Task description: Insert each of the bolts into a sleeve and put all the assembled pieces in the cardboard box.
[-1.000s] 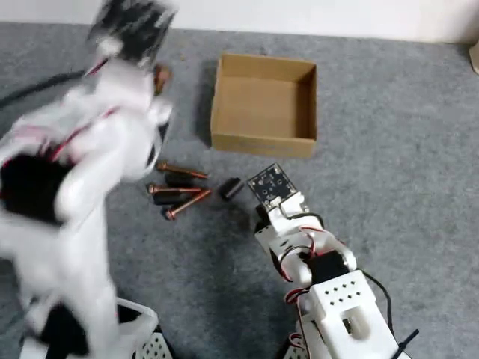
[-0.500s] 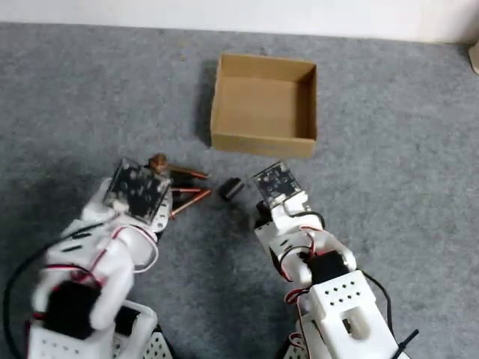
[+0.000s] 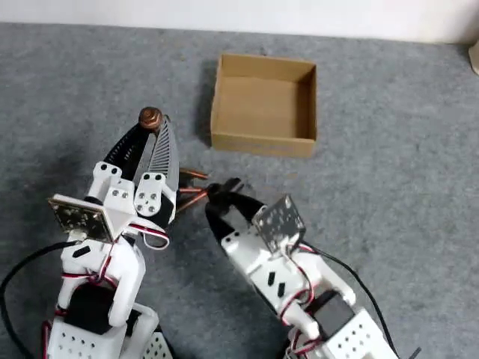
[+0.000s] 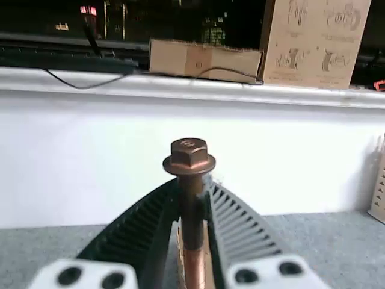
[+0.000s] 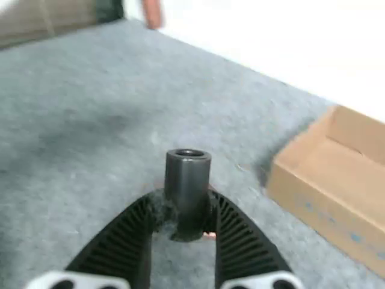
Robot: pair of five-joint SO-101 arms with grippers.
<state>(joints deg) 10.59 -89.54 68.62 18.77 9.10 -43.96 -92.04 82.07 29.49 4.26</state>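
Note:
My left gripper (image 3: 152,129) is shut on a copper bolt (image 3: 150,117), held upright with its hex head (image 4: 189,156) above the fingertips, raised over the carpet left of the cardboard box (image 3: 263,105). My right gripper (image 3: 223,191) is shut on a black sleeve (image 5: 187,183), its open bore facing up, low over the carpet in front of the box (image 5: 337,174). Further copper bolts (image 3: 191,187) lie on the carpet between the two grippers, partly hidden by the left arm. The box looks empty.
Grey carpet (image 3: 389,149) covers the table. A white wall (image 4: 90,156) runs along the far edge, with cartons (image 4: 313,42) on a ledge above it. Both arm bases stand at the near edge.
The left arm has come down slightly with one bolt clamped upright. The right arm has tilted forward and lifted the black sleeve off the carpet.

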